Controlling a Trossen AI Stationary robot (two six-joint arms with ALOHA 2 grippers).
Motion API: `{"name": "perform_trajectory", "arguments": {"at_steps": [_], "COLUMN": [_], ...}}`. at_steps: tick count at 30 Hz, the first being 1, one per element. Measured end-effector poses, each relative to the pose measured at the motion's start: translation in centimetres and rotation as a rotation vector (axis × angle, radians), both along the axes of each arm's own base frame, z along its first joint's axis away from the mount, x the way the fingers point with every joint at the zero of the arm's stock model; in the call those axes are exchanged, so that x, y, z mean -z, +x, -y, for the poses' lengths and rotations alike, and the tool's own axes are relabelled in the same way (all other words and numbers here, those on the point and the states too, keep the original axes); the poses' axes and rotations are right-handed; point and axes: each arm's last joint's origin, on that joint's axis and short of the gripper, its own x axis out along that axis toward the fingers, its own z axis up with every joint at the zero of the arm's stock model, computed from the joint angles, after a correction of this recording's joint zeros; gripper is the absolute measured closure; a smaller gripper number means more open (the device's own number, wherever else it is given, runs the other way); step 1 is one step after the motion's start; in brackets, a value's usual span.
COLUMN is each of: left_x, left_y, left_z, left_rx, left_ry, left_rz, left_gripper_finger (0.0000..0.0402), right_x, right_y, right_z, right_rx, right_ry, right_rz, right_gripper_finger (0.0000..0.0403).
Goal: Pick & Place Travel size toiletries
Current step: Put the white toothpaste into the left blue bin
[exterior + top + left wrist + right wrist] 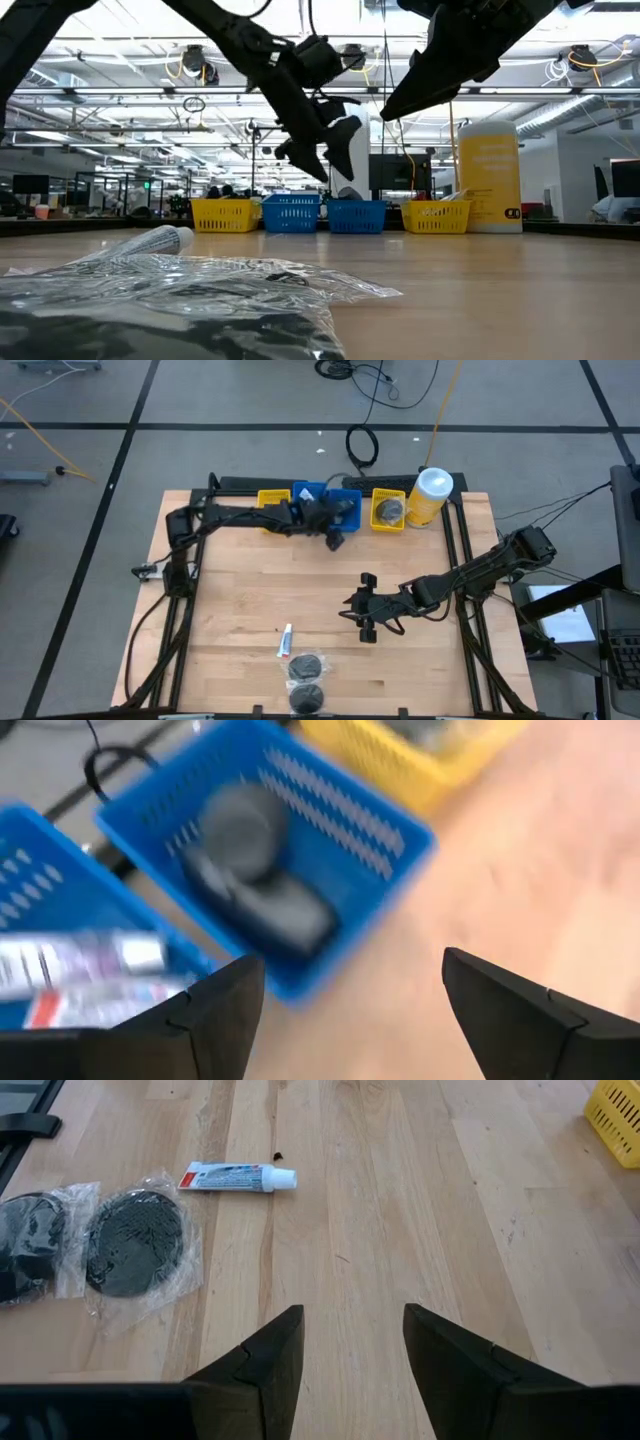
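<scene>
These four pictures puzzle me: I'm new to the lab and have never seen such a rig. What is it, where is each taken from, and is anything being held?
It is a robot with two dark arms at a light wooden table. One picture looks straight down, one looks level across the tabletop, and two come from cameras on the arms' wrists. The left pincer hangs open and empty by the blue plastic bins at the far edge; one bin holds dark grey items. The right pincer is open over the middle, holding nothing. Near the front edge lie a thin white printed tube and two dark round mesh puffs in clear wrap. A big yellow canister with a white lid stands beside the yellow bins.
</scene>
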Motion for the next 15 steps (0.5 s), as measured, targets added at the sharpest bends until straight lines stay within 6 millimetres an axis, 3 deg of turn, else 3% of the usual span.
{"name": "perform_trajectory", "arguments": {"at_steps": [5, 15], "left_x": [0.2, 0.8], "left_y": [-0.2, -0.9], "left_z": [4.1, 14.3], "left_rx": [0.091, 0.220], "left_ry": [-0.038, 0.028], "left_rz": [-0.139, -0.345], "left_gripper_finger": [0.0103, 0.0103], "right_x": [0.0, 0.1], "right_y": [0.0, 0.0], "right_z": [0.0, 0.0], "right_rx": [-0.001, -0.002], "right_ry": [0.000, -0.002], "right_rz": [-0.001, -0.008], "right_gripper_finger": [0.0239, 0.0239]}}
